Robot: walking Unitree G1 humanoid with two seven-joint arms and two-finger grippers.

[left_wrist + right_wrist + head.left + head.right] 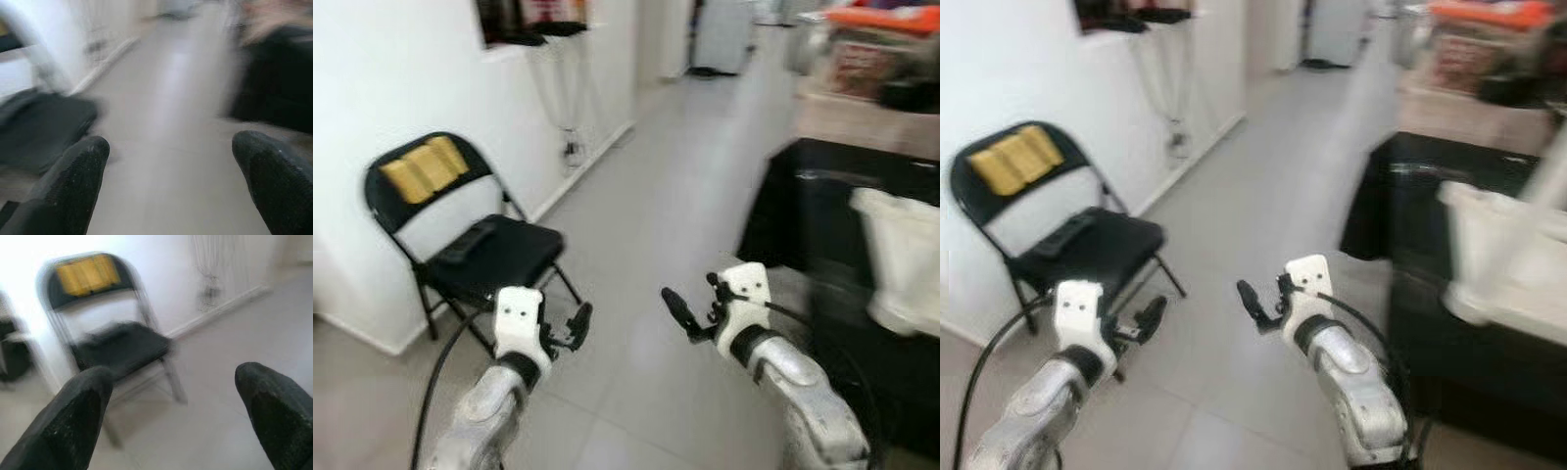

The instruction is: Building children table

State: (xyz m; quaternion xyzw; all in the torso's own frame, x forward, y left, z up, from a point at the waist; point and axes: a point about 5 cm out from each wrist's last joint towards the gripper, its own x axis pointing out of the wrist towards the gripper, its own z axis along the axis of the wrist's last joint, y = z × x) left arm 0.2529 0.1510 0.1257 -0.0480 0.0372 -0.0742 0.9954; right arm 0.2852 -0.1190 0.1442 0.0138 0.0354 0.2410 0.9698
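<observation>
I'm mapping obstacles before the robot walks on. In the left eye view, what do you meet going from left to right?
Black folding chair against the wall → left gripper, open → right gripper, open → black table → white plastic table part on it.

Black metal folding chair (pixel 470 245) at left against white wall (pixel 401 88); pale grey tiled floor (pixel 656 225) centre; black table (pixel 842 206) right.

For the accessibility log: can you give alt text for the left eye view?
Two silver robot arms reach forward over a grey tiled floor, left gripper and right gripper both empty. A black folding chair with a yellow backrest pad stands by the white wall on the left; dark furniture is blurred on the right.
</observation>
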